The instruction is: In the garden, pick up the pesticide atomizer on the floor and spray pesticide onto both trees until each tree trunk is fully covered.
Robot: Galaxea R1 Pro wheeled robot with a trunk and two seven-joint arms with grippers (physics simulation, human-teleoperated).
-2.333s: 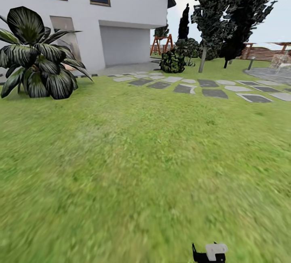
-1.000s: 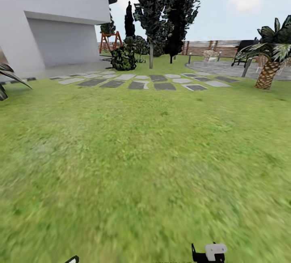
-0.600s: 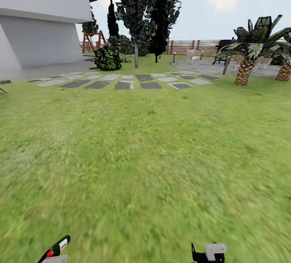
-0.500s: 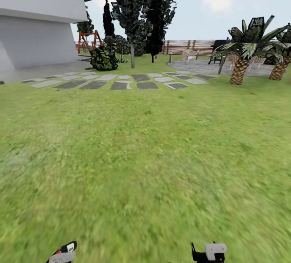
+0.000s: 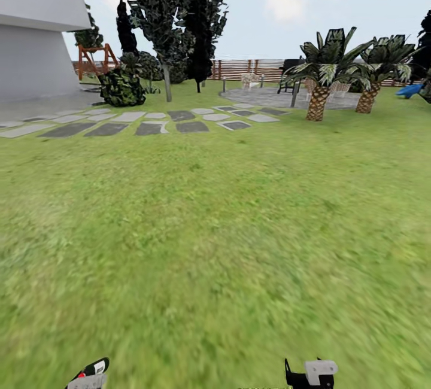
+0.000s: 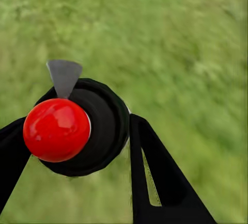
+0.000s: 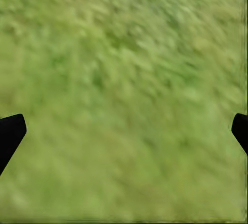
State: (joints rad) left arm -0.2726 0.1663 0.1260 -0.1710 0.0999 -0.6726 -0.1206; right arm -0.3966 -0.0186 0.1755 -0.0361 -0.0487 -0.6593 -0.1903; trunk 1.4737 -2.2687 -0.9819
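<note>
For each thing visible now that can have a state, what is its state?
left hand: shut on the atomizer
atomizer: held, red cap facing the camera, off the grass
right hand: open, nothing between its fingers
tree trunk: upright, far across the lawn

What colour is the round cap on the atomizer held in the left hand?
Glossy red, on the atomizer's black body; the left wrist view shows the cap best, between the left hand's fingers.

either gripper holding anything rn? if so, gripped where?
Left gripper is shut on the atomizer, its fingers flanking the black body just under the red cap. Right gripper is open over grass, holding nothing.
</note>
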